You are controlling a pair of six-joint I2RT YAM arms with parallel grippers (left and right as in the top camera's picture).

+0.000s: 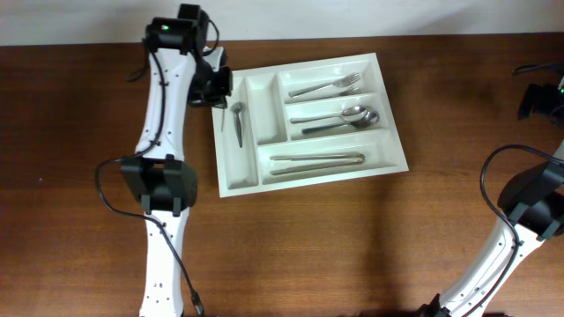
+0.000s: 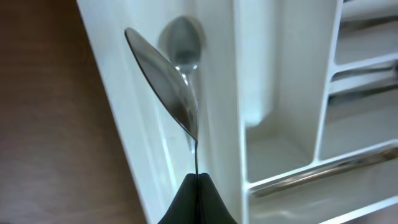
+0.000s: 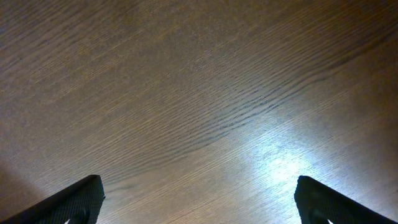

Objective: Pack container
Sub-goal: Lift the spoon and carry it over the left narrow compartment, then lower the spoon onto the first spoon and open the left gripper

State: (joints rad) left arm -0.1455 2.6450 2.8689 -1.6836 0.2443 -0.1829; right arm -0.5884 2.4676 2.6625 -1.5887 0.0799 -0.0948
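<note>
The white cutlery tray (image 1: pixel 398 132) lies on the wooden table, and its walls fill the left wrist view (image 2: pixel 217 118). My left gripper (image 1: pixel 226 95) is at the tray's far left corner. It is shut on the thin handle of a small spoon (image 1: pixel 238 128), which hangs in the leftmost narrow compartment. In the left wrist view the shut fingers (image 2: pixel 199 190) pinch the handle, and the spoon's bowl (image 2: pixel 165 78) is beside the compartment wall with another small spoon behind it. My right gripper (image 1: pixel 534 99) is open and empty at the far right, over bare wood (image 3: pixel 199 202).
The tray's long compartments hold forks (image 1: pixel 328 87) at the back, spoons (image 1: pixel 344 119) in the middle and knives (image 1: pixel 317 160) at the front. The second narrow compartment (image 1: pixel 262 110) has nothing in it. Black cables loop beside both arms.
</note>
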